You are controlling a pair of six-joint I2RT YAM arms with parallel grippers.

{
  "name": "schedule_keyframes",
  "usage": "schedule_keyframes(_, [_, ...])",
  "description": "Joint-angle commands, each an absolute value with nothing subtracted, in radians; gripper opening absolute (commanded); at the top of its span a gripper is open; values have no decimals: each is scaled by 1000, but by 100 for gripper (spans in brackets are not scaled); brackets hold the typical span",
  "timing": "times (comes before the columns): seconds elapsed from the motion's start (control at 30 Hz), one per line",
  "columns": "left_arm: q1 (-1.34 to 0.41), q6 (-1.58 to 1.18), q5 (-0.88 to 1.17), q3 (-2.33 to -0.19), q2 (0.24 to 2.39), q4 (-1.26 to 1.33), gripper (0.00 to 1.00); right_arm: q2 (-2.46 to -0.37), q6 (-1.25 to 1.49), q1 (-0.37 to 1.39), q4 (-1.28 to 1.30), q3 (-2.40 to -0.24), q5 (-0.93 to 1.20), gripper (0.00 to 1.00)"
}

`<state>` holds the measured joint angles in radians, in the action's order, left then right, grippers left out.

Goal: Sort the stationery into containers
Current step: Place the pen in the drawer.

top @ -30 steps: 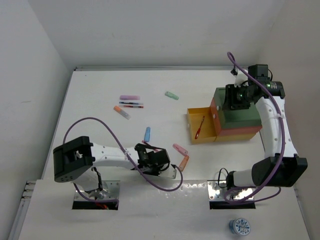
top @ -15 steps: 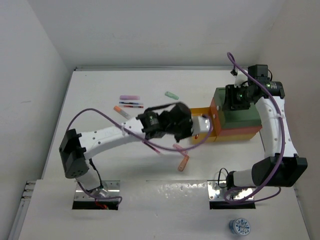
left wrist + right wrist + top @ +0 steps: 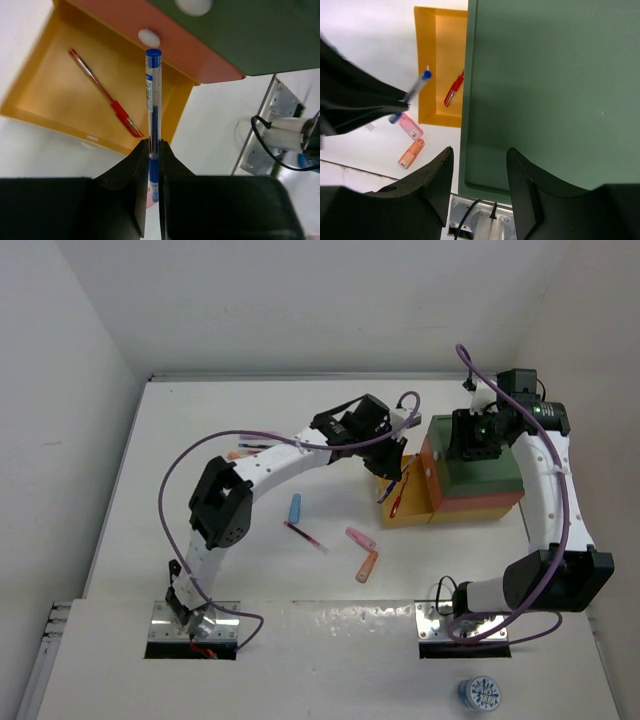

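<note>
Left pincer, clamped on the thin blue clear-barrelled pen, has swung in over the shallow yellow plastic tray holding a red pen, so release looks next; right pincer gapes empty.

plastic pens, matt trays, bare metal plates
the blue pen has a clear, glossy plastic barrel with an opaque blue cap; the red pen is the same see-through plastic with a solid red grip. the yellow tray, red-orange tray and green tray look like smooth matt plastic, and the white knobs have a faint sheen. the left gripper is matt black plastic. the table is smooth matt white; the mounting plates are bright, reflective metal.
</note>
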<state>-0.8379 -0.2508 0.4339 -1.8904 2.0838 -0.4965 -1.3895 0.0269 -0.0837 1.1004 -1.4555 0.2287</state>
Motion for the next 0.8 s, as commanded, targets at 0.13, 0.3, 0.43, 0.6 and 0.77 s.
schedule_keyframes(0.13, [-802, -488, 535, -1902, 2103, -318, 7, -1396, 40, -89, 1078, -1477, 242, 47])
schedule_keyframes(0.3, [-798, -600, 554, -1928, 2163, -235, 7, -1404, 41, -89, 1080, -1483, 245, 47])
schedule_keyframes(0.43, [-798, -637, 552, -1918, 2207, -219, 16, -1411, 29, -89, 1097, -1509, 244, 47])
schedule_keyframes(0.6, [-779, -670, 578, -1896, 2235, -189, 33, -1419, 17, -89, 1112, -1535, 239, 47])
schedule_keyframes(0.77, [-781, -684, 574, -1896, 2234, -167, 46, -1420, 17, -87, 1115, -1551, 248, 47])
